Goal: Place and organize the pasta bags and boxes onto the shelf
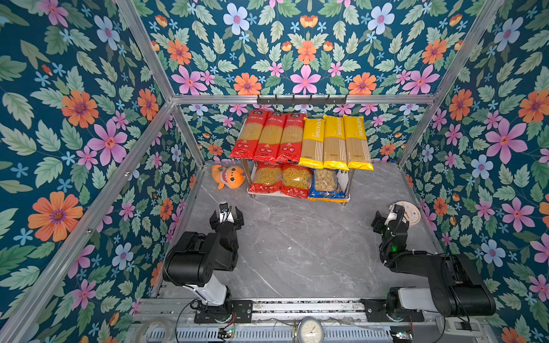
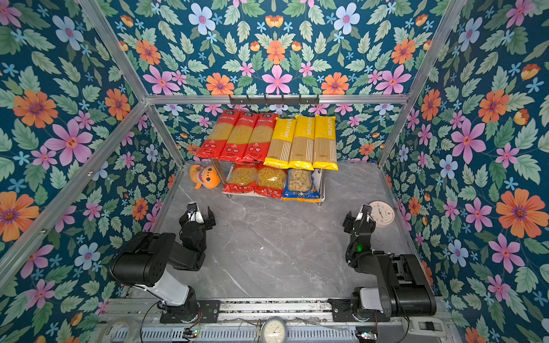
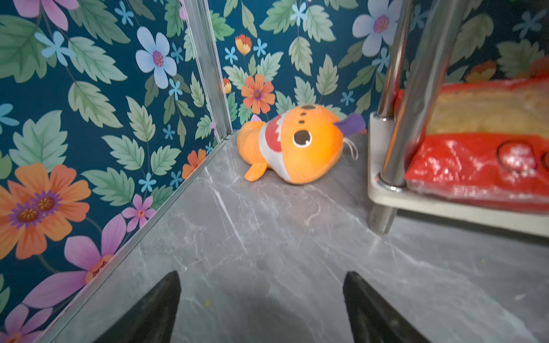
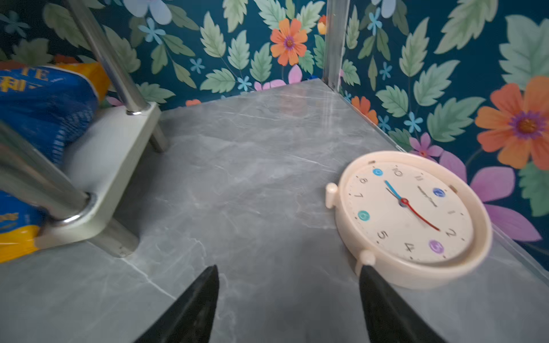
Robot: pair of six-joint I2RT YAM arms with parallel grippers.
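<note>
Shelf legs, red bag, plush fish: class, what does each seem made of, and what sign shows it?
Shelf legs: probably chromed metal, polished; mirror-like reflections.
Red bag: thin glossy plastic film; crinkles and glints.
Plush fish: soft matte fabric, likely stuffed; rounded, seamed body.

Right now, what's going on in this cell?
Nothing is being handled. The left gripper and right gripper are both open and empty, low over the table. The pasta looks put away on the shelf: three red spaghetti packs and three yellow spaghetti packs on top, two red bags and a blue-and-yellow bag below. An orange plush toy lies beside the shelf; a clock lies by the right gripper.
</note>
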